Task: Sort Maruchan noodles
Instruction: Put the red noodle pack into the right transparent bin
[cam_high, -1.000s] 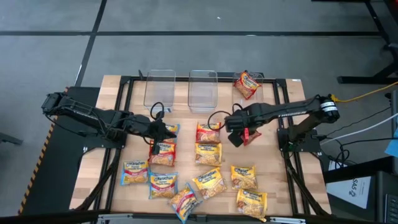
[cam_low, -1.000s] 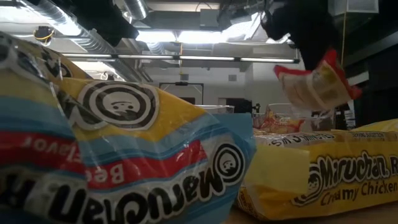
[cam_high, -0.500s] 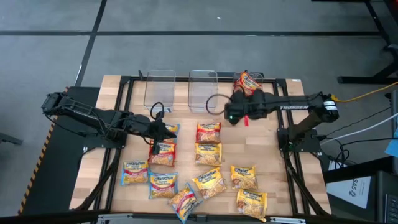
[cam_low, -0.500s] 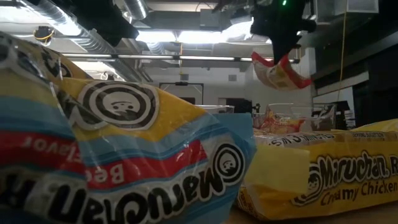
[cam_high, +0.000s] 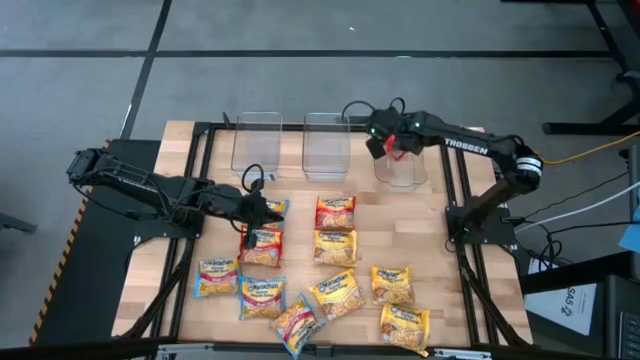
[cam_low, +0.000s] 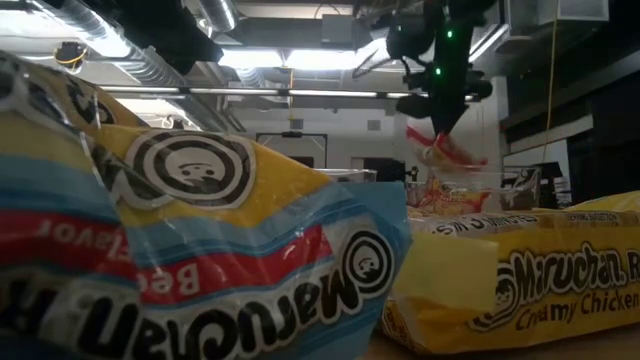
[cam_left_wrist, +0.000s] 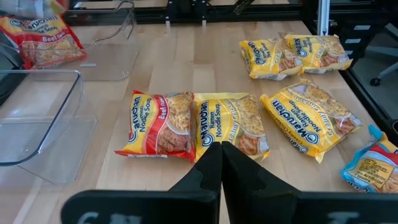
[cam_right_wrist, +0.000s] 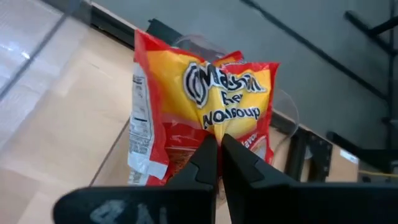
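Pinching a red packet (cam_right_wrist: 205, 118), the right pincer (cam_high: 392, 146) is held above the rightmost bin (cam_high: 401, 168); about 10 noodle packets (cam_high: 335, 244) are left unsorted on the table (cam_high: 430, 255), the left pincer (cam_high: 270, 213) pressed together empty above them

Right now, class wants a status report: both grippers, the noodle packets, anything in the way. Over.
Right gripper shut on red packet, above right-hand bin. Left gripper shut, empty, high over loose packets. Nothing in the way.
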